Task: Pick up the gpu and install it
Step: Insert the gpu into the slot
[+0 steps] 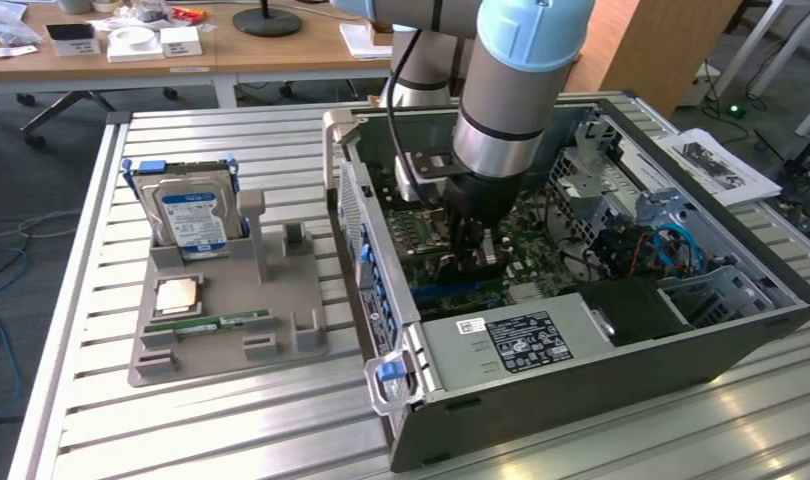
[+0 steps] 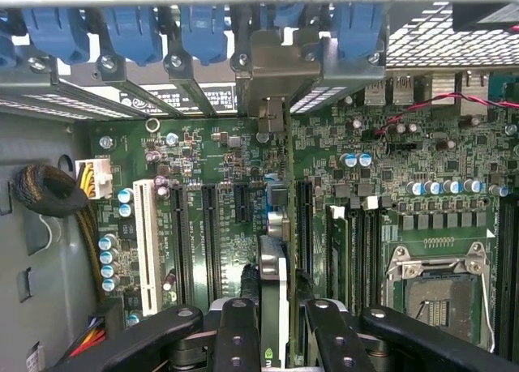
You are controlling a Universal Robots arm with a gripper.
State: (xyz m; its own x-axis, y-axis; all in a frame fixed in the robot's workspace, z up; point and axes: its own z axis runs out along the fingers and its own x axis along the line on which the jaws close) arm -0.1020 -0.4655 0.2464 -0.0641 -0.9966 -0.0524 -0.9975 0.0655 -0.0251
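Gpu (image 2: 273, 284) edge-on over motherboard (image 2: 219, 153), slatted metal table (image 1: 245, 420).

Exterior: high oblique over case (image 1: 579, 400); wrist: close, facing shared motherboard (image 2: 227, 153).

gpu (image 2: 274, 279): thin dark card seen edge-on (pale silvery strip along its edge), upright inside the computer case (image 1: 579, 400), gripped between the claw (image 2: 280, 331) fingers. It is low over the green motherboard (image 2: 219, 153), in line with the long black slots; can't tell if seated.
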